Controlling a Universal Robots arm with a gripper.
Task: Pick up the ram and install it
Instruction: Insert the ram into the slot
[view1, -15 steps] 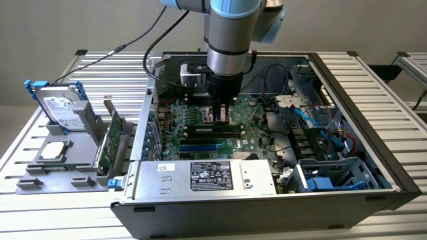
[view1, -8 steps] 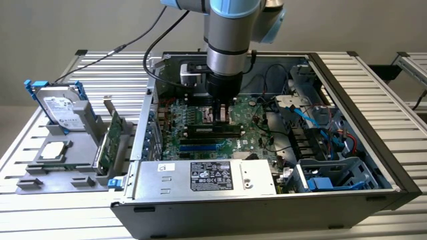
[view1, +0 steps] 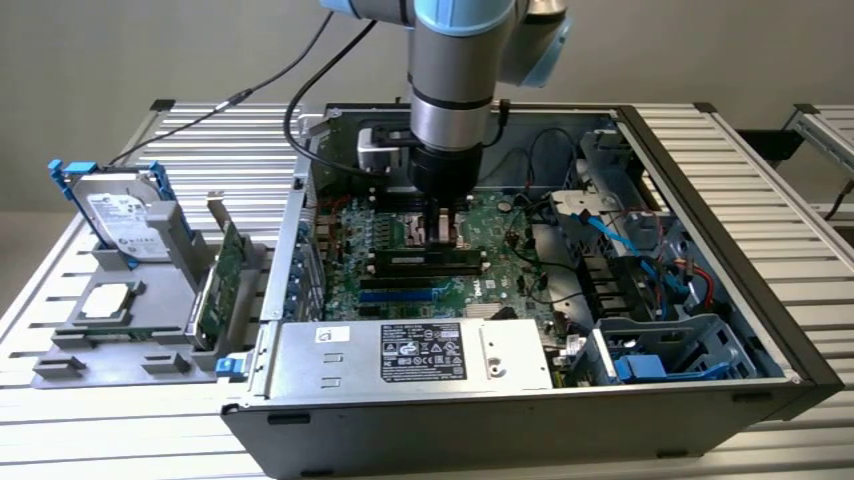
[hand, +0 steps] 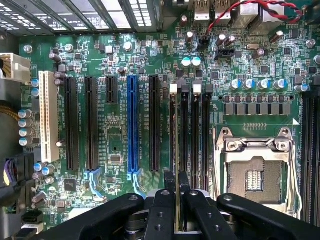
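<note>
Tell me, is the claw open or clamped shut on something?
Shut on the ram. In the wrist view the claw grips both faces of that thin board, seen edge-on over the motherboard.

The gripper (hand: 177, 186) has smooth, matt black fingers (hand: 160, 210) closed on the ram (hand: 176, 150), a thin board seen edge-on. Ahead of them the motherboard (hand: 120, 150) is slightly glossy green laminate with a blue plastic slot (hand: 132, 125). Beside them sits a bright bare-metal socket frame (hand: 255, 145).

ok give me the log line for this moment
gripper: shut on ram | ram: edge-on, lined up along memory slots | seated: cannot tell | place: over motherboard in open pc case
</note>
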